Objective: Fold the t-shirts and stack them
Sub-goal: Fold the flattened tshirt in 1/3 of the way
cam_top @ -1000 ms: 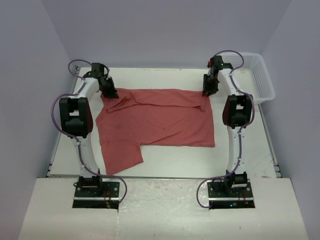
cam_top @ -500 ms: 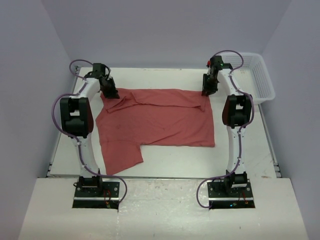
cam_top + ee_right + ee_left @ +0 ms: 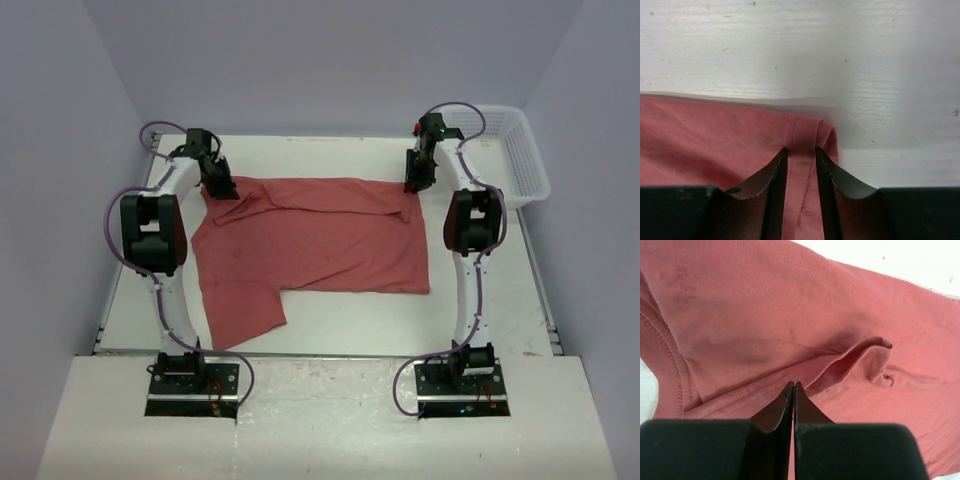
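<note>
One brick-red t-shirt (image 3: 320, 235) lies spread on the white table (image 3: 350, 318), with a sleeve hanging toward the near left. My left gripper (image 3: 222, 188) is at the shirt's far left corner. In the left wrist view its jaws (image 3: 793, 385) are pressed together, empty, just above the t-shirt (image 3: 765, 305). At the far right corner my right gripper (image 3: 412, 183) is down on the cloth. In the right wrist view it (image 3: 801, 150) is closing on a bunched strip of the hem of the t-shirt (image 3: 715, 135), right at the cloth's edge.
A white mesh basket (image 3: 520, 155) stands at the far right corner of the table, beside the right arm. Bare white table (image 3: 840, 60) shows beyond the shirt's far edge. Grey walls close in on three sides.
</note>
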